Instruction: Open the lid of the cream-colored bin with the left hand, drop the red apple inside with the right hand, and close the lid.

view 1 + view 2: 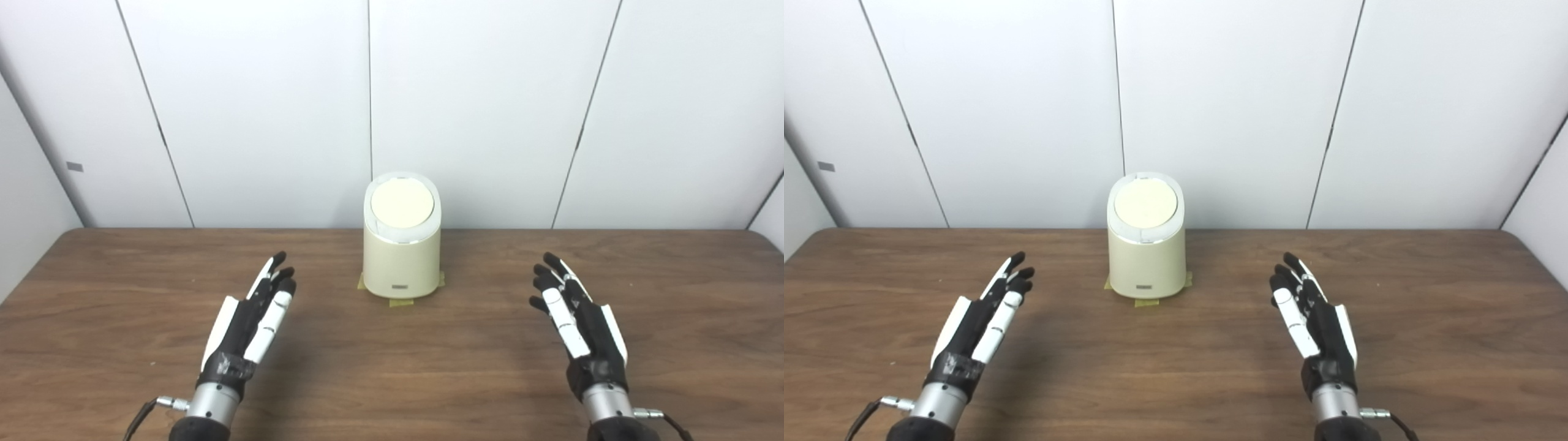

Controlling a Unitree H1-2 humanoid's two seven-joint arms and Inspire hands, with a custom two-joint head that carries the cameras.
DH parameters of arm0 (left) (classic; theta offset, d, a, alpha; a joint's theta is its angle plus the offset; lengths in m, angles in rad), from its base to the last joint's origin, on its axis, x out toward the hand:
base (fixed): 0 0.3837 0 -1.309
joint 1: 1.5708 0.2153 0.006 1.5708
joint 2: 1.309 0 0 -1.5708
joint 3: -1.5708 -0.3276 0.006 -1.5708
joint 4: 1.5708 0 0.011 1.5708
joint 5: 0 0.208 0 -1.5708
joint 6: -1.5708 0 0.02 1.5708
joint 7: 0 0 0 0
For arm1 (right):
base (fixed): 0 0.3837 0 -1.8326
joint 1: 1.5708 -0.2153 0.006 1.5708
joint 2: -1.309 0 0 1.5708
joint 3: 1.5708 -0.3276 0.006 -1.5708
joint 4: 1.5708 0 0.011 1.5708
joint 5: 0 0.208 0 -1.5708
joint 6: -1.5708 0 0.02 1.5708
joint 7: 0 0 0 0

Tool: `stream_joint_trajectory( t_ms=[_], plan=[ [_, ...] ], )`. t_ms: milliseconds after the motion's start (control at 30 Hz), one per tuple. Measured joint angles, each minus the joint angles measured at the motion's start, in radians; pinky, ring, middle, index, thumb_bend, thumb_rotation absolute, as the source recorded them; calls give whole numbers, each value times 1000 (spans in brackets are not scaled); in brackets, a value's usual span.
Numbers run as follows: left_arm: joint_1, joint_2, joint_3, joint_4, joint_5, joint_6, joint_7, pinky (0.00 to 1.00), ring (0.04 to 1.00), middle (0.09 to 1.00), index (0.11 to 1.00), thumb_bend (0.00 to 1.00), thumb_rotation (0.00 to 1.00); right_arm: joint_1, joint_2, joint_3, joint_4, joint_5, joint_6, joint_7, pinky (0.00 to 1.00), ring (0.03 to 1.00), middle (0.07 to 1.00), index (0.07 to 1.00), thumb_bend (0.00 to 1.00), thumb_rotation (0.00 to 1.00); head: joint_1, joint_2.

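So here's the setup: a cream-colored bin [402, 254] sits upright near the far edge of the brown wood-grain desk [392, 367], roughly centered, right in front of the white paneled wall [257, 110]. Its round lid [402, 205] is down flat on top, so the bin is closed. There are little bits of yellowish tape [401, 302] peeking out from under the base on the desk. The left robot hand [254, 315] hangs over the desk on the near left, palm turned inward, fingers stretched out straight and slightly spread, holding nothing. The right robot hand [576, 315] mirrors it on the near right, also flat and extended with fingers apart, also holding nothing. Both are well apart from the bin, one on each side of it and closer to the camera, with fingertips pointing toward the far wall. Neither one touches the bin or the lid. No red apple shows in either view, so I can't say where it is. Both views show the same arrangement, just shifted a bit sideways.
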Motion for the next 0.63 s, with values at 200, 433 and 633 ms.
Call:
stream_joint_trajectory(
  t_ms=[200, 433, 633],
  plan=[
    [51, -4, 49, -1, -75, -31, 33, 944, 931, 928, 981, 555, 1000, 53, -6, -8, -30, 26, -1, 5, 761, 859, 860, 879, 602, 485, -17, 32],
    [78, 3, 55, -56, -131, -14, 32, 950, 927, 924, 973, 544, 967, 78, -74, 29, -98, -46, 20, 38, 848, 902, 882, 918, 748, 363, -9, 93],
    [79, 9, 32, -98, -135, 33, 23, 920, 924, 920, 958, 586, 957, 76, -80, 32, -130, -54, 65, 53, 829, 888, 869, 908, 846, 269, -44, 137]
  ],
)
